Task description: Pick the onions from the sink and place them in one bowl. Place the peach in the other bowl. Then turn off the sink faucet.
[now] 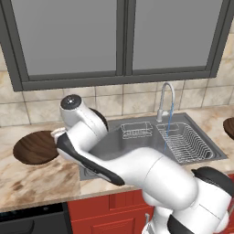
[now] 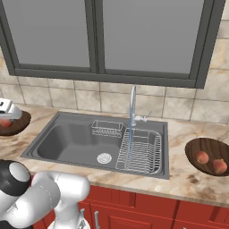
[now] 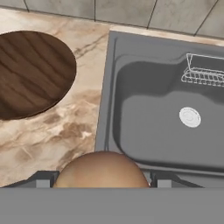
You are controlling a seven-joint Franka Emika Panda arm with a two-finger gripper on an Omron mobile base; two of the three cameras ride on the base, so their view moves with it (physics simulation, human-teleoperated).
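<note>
My gripper (image 3: 103,180) is shut on the peach (image 3: 101,170), a round orange fruit between the two dark fingertips (image 3: 41,179). It hangs over the marble counter between the sink's (image 3: 166,122) left rim and the empty dark wooden bowl (image 3: 30,72). From the right base, the gripper (image 2: 4,119) and peach (image 2: 5,121) show at the far left by that bowl (image 2: 20,123). The other wooden bowl (image 2: 197,150), on the right counter, holds the two onions (image 2: 202,156) (image 2: 219,165). The chrome faucet (image 2: 133,105) stands behind the basin with a thin water stream (image 2: 129,143) falling from it.
A wire dish rack (image 2: 142,152) fills the basin's right side and a small wire basket (image 2: 107,128) sits at its back. The round white drain (image 2: 104,158) is in the basin floor. Window frames and a tiled wall rise behind the counter.
</note>
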